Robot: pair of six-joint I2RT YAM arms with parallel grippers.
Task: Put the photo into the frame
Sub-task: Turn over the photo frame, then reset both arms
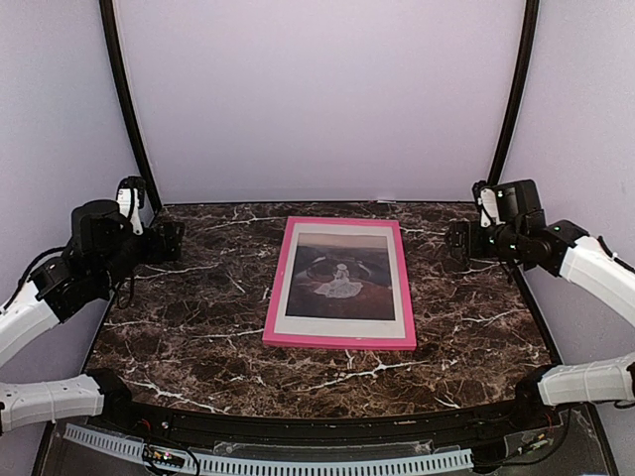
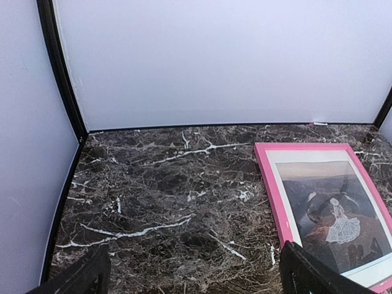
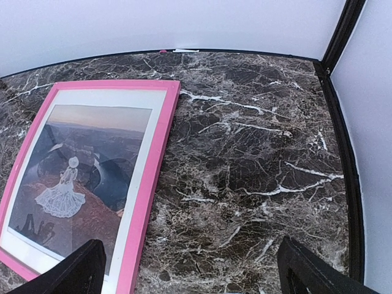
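Photo sits inside the pink frame, flat on the table, so the job looks done; left gripper and right gripper hang either side of the frame, jaws apart, empty.

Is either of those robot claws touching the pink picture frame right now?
Apart. The top view shows the left gripper and the right gripper out at the sides of the table, with bare marble between each and the frame.
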